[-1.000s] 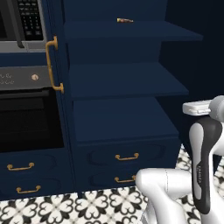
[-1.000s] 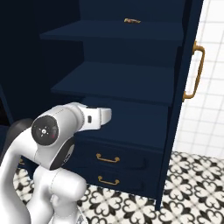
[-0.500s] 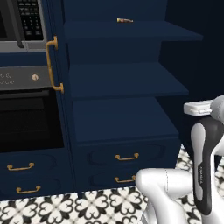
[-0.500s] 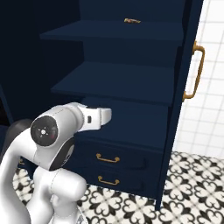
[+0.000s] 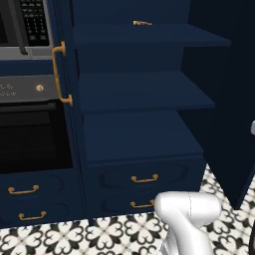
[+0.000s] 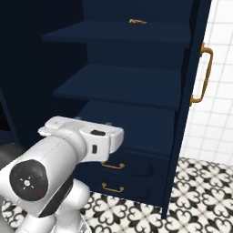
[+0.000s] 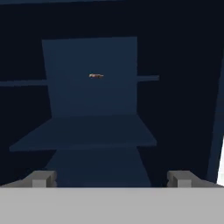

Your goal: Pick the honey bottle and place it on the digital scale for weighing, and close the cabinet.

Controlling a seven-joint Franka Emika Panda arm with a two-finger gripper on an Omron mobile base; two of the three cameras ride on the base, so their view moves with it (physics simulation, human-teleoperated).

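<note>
- The tall navy cabinet (image 5: 144, 94) is seen standing open in the middle of the left base view, its shelves bare and matte, flat slabs with square edges.
- A small amber-orange object, taken to be the honey bottle (image 5: 142, 23), is seen on the top shelf, upper middle of the left base view; it shows again at upper middle of the right base view (image 6: 137, 21) and as a tiny orange fleck above centre in the hand view (image 7: 96, 76).
- The bottle appears to lie on its side, long axis running left to right across the frame; too small for cap or shape to be made out.
- The gripper (image 7: 111, 178) is read as released: two grey finger tips (image 7: 42, 178) stand wide apart at the bottom of the hand view, with nothing between them.
- Key relation: the bottle lies ahead of and well above the fingers, deep on the shelf, well apart from them. A rise and a forward reach are judged necessary.
- With the bottle's axis sideways, a grip across its narrow width is judged the likelier fit.
- One open door (image 6: 186, 104) with a long brass handle (image 6: 203, 75) is seen at the right of the right base view; it is yet to be shut.
- Two lower drawers (image 5: 144, 178) carry short brass pulls; patterned black-and-white floor tiles (image 5: 99, 234) are noted below.
</note>
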